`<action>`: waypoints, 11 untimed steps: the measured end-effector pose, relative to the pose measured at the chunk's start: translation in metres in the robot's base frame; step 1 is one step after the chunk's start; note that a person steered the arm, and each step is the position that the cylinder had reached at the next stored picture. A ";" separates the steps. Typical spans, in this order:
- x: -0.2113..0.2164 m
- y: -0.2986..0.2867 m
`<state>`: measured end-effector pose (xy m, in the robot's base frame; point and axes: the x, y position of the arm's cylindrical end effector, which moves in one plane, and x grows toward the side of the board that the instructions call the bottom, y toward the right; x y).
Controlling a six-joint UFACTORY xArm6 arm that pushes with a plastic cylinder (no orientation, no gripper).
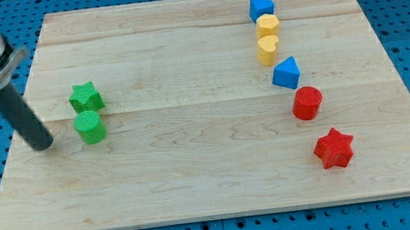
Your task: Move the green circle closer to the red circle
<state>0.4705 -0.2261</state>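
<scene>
Well, the green circle (pixel 89 126) sits near the left edge of the wooden surface (pixel 196 170), about midway between its far and near edges, touching or nearly touching the green star (pixel 85 96) just behind it. The red circle (pixel 307 102) is well apart, over toward the right edge, between the blue triangular block (pixel 286 73) and the red star (pixel 334 147). The end effector is only a plain dark rod with nothing to open, close or hold; my tip (pixel 43 143) rests on the surface just to the left of the green circle, not quite touching it. The block looks small, light and rigid, likely to slide easily on smooth wood, and being round it may roll off a glancing contact. Pushing squarely on the middle of its left side seems best, so it travels straight right without dragging the star along.
</scene>
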 end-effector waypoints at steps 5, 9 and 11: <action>0.018 0.163; 0.011 0.237; 0.039 0.228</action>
<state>0.5099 0.0018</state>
